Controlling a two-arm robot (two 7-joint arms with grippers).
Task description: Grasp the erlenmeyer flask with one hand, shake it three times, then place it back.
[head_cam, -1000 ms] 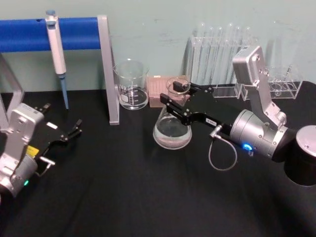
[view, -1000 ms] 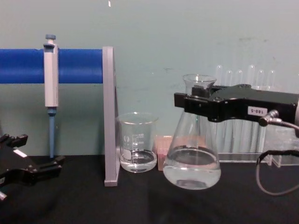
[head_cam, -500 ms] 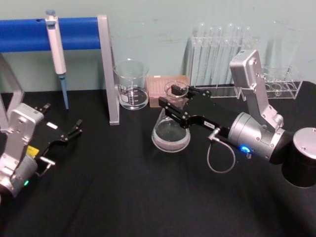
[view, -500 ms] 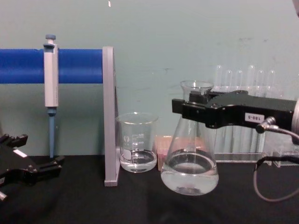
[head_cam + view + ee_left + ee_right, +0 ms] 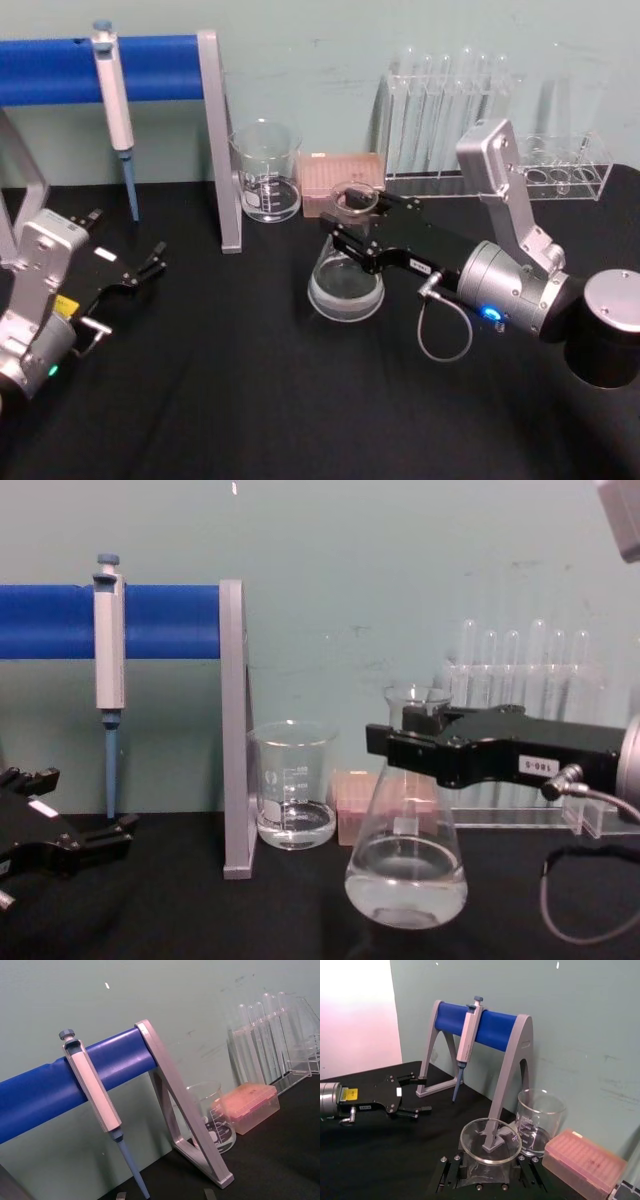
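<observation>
Glass erlenmeyer flask [image 5: 345, 285] upright, low at the black table [image 5: 250, 400] before the beaker [image 5: 265, 175]; contact unclear. Right gripper [image 5: 352, 222] clamps its narrow neck, probably keeping the liquid level. Left gripper [image 5: 140, 272] parked left, fingers apart

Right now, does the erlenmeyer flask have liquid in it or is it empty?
Partly full: the erlenmeyer flask shows clear liquid in its wide base only.
</observation>
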